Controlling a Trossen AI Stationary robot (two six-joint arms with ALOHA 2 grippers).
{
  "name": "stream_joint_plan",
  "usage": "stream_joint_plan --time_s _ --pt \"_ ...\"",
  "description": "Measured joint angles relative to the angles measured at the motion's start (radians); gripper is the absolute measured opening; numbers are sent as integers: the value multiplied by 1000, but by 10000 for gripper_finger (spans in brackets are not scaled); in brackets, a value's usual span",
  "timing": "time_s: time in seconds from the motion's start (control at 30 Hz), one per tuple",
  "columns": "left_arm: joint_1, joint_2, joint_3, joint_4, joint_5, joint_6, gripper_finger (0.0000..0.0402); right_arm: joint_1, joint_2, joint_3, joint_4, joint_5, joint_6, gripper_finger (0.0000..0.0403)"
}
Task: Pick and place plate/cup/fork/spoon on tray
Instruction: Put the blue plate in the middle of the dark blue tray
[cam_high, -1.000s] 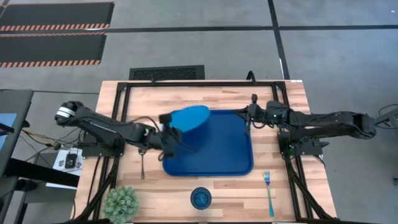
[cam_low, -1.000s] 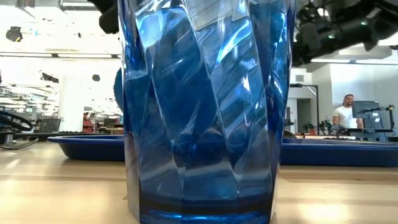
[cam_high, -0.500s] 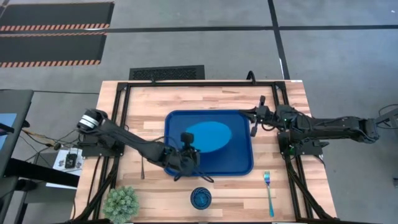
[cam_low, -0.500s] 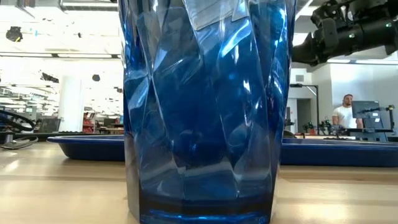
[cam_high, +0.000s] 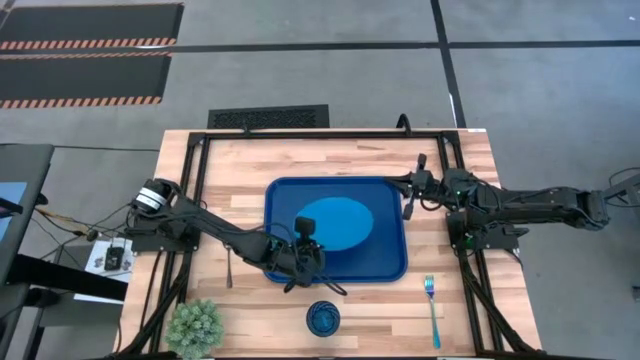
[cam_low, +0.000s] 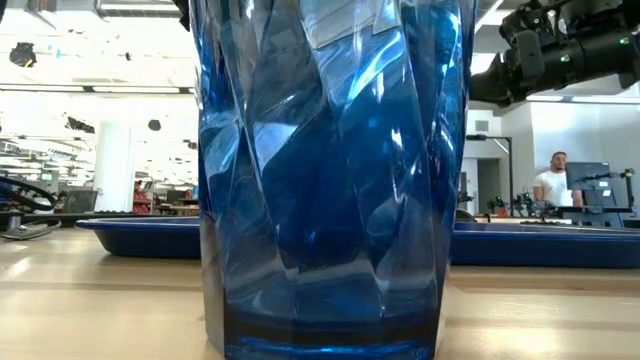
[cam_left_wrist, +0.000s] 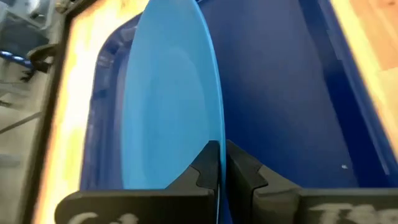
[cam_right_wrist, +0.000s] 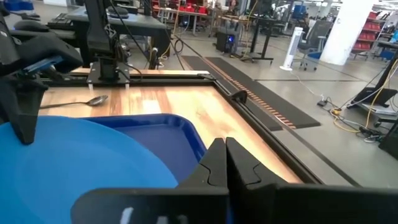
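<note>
**Plate reaching the tray, three pieces waiting on the table**

Going from left to right across the wooden table (cam_high: 240, 165), the thin silvery metal spoon (cam_high: 229, 268) is lying on the bare wood just outside the tray's left edge, not yet collected. Next to it, the left pincer (cam_high: 300, 262) is hovering over the tray's near-left corner, its fingers pressed narrow on the rim of the flat round bright blue plate (cam_high: 335, 222); in the left wrist view the plate's edge is running straight into the closed jaws. The plate is sitting inside the large dark blue rectangular plastic tray (cam_high: 385, 262), near its middle, though whether it is lying fully flat cannot be told. Nothing else is showing in the tray. In front of the tray, near the table's front edge, the small round dark blue translucent cup (cam_high: 322, 318) is standing empty as far as can be seen. Further right, the right pincer (cam_high: 407, 187) is waiting at the tray's far-right corner, fingers closed together on nothing. Last, the slim light blue plastic fork (cam_high: 432, 308) is resting on the wood beyond the tray's right side.

By this showing, the plate is nearly delivered pending release, with spoon, cup and fork all left to move.
</note>
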Motion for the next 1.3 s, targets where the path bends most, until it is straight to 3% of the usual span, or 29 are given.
stream_joint_plan --time_s 0.5,1.3 --pt "59 50 -12 82 142 -15 1 0 0 0 0 -2 0 3" --pt "78 98 -11 34 199 -109 2 28 -1 -2 24 -14 -11 4"
